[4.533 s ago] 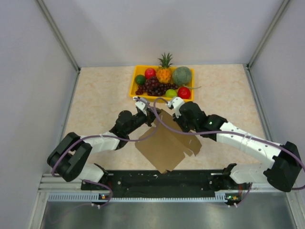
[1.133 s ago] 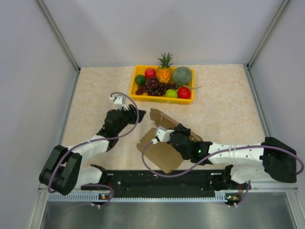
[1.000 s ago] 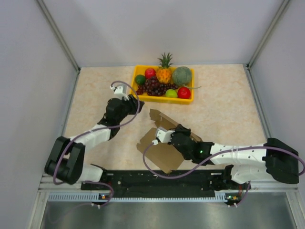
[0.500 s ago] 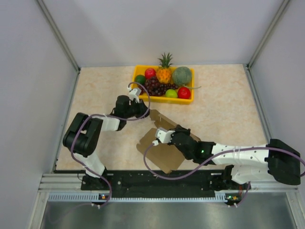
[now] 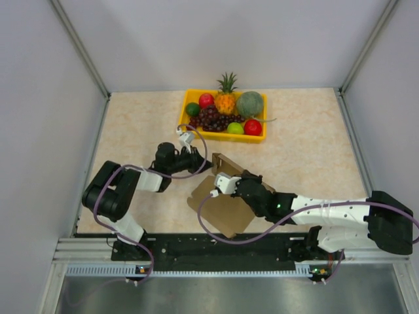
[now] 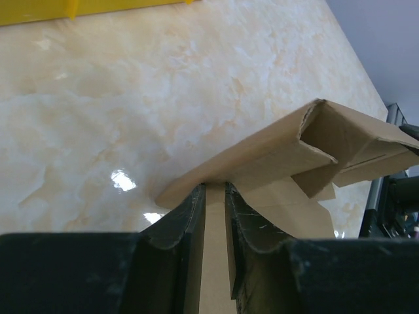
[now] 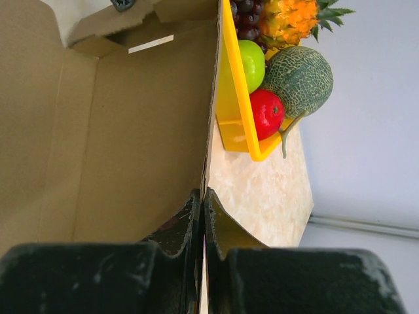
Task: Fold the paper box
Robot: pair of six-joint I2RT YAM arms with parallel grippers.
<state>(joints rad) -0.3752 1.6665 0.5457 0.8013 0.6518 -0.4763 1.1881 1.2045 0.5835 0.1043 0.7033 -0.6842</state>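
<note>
**Asker:** What differs from a moment ago?

**Me:** About a second ago my left arm was out over the left of the worktop [image 5: 131, 124], a little apart from the cardboard. Now my left fingers [image 6: 215, 193] are slightly open at a flap at the far-left corner of the paper box [image 5: 222, 212], with nothing pinched between them. My right arm has hardly shifted in that time. A few seconds back the sheet was spread wider, with both arms at its far edge.

**Asker:** And your right fingers?

**Me:** My right fingers [image 7: 202, 199] are clamped on the edge of a raised panel, one on each face.

**Asker:** Where does the box sit?

**Me:** Near the middle of the worktop, close to my bases. Its near part lies flat and its far part is folded up. It is in front of the yellow tray [image 5: 222, 136] and not touching it.

**Asker:** The surroundings?

**Me:** The worktop is glossy, cream and marbled, and catches light spots. The tray holds a pineapple [image 5: 226, 98], a melon [image 5: 250, 103], grapes and apples. Plain grey walls [image 5: 222, 39] close in three sides, and a metal rail [image 5: 222, 252] runs along the near edge.
</note>
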